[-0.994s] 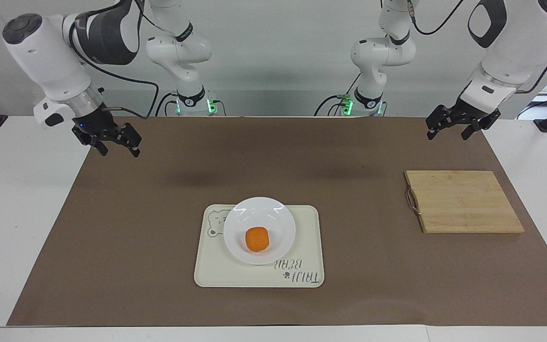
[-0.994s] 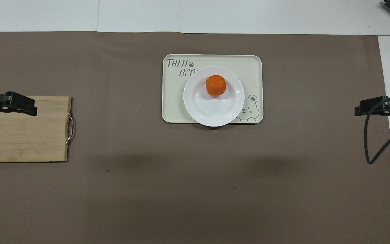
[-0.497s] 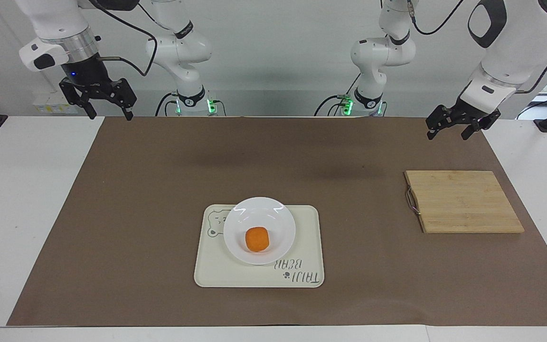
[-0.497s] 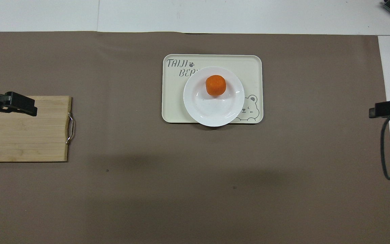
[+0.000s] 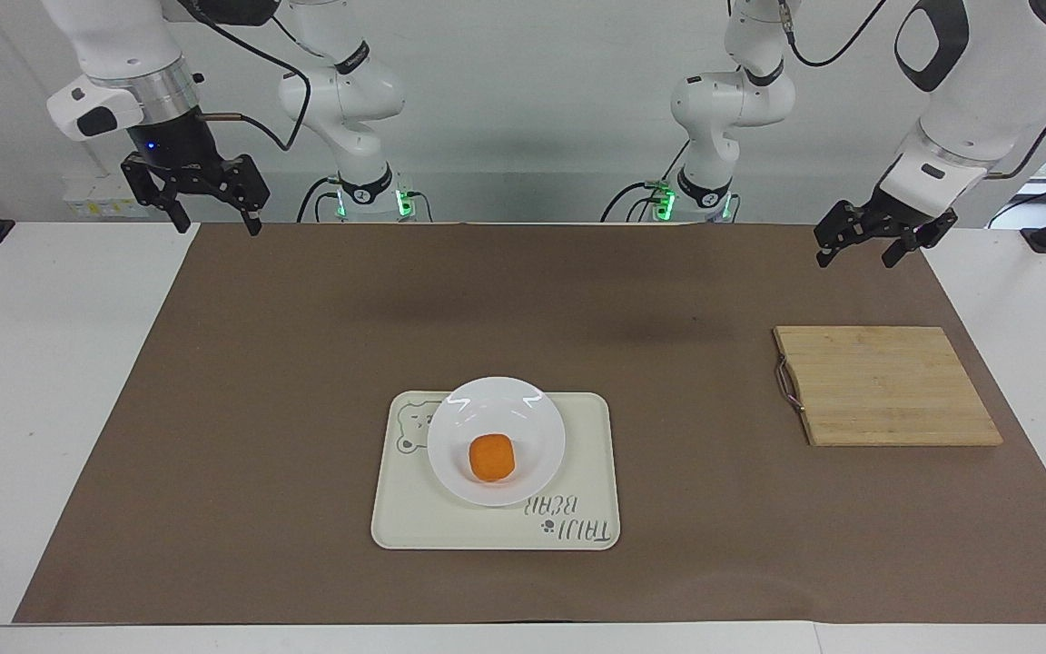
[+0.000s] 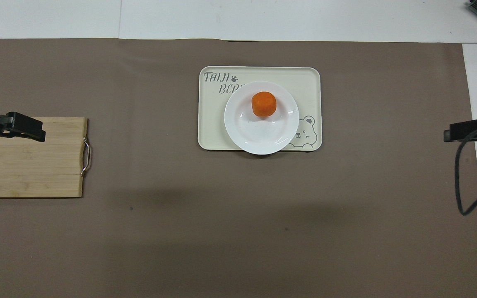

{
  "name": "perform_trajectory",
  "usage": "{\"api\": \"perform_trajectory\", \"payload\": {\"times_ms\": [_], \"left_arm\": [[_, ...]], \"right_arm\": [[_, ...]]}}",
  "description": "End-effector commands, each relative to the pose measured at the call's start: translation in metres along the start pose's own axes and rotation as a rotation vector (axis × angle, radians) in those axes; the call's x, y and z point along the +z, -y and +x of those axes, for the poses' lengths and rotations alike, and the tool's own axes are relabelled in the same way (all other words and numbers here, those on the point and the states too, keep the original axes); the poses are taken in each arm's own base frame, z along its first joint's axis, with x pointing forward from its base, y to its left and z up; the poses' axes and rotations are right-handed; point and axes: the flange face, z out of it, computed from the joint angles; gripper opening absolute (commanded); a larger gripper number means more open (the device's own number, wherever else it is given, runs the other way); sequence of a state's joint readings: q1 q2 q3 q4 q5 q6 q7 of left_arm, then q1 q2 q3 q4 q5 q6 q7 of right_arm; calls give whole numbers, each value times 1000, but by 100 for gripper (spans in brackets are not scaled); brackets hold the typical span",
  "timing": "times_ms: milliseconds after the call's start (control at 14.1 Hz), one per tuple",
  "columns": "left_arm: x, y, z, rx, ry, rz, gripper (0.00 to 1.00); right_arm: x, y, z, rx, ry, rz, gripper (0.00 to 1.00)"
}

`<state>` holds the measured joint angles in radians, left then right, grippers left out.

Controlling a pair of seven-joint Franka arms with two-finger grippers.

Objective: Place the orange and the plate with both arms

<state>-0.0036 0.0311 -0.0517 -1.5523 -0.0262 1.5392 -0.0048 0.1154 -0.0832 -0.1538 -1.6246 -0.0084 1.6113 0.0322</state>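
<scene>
The orange [image 5: 492, 456] lies in the white plate [image 5: 527, 413], and the plate rests on the cream bear tray [image 5: 414, 522]. In the overhead view the orange [image 6: 263, 104] sits on the part of the plate [image 6: 263, 136] farther from the robots. My right gripper [image 5: 217, 225] is open and empty, raised over the mat's edge at the right arm's end, well away from the plate. My left gripper [image 5: 854, 262] is open and empty, raised over the mat near the wooden board. Both also show in the overhead view: left gripper [image 6: 35, 131], right gripper [image 6: 449, 135].
A bamboo cutting board [image 5: 886, 386] with a metal handle lies at the left arm's end of the table; it also shows in the overhead view [image 6: 35, 169]. A brown mat [image 5: 305, 318] covers most of the white table. A black cable [image 6: 466, 182] hangs from the right arm.
My right gripper has risen and moved slightly outward, then shifted slightly inward. The left arm, the plate and the orange have not moved.
</scene>
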Motion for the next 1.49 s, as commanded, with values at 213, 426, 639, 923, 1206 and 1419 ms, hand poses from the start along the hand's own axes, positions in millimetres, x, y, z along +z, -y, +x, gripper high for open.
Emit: {"api": "perform_trajectory", "payload": {"times_ms": [213, 426, 639, 923, 1206, 1419], "left_arm": [[-4, 4, -5, -2, -6, 19, 100], [-4, 4, -5, -2, -6, 19, 100], [-4, 4, -5, -2, -6, 19, 100], [-4, 4, -5, -2, -6, 19, 100], [-4, 4, -5, -2, -6, 19, 100], [-4, 4, -5, -2, -6, 19, 100]], "right_arm": [[-16, -12, -7, -8, 36, -22, 100], [-19, -8, -9, -17, 39, -29, 100], [-20, -14, -12, -14, 24, -37, 100], [-19, -12, -11, -33, 13, -36, 100], [-18, -15, -12, -27, 23, -26, 100], [-18, -14, -12, -27, 23, -28, 100]]}}
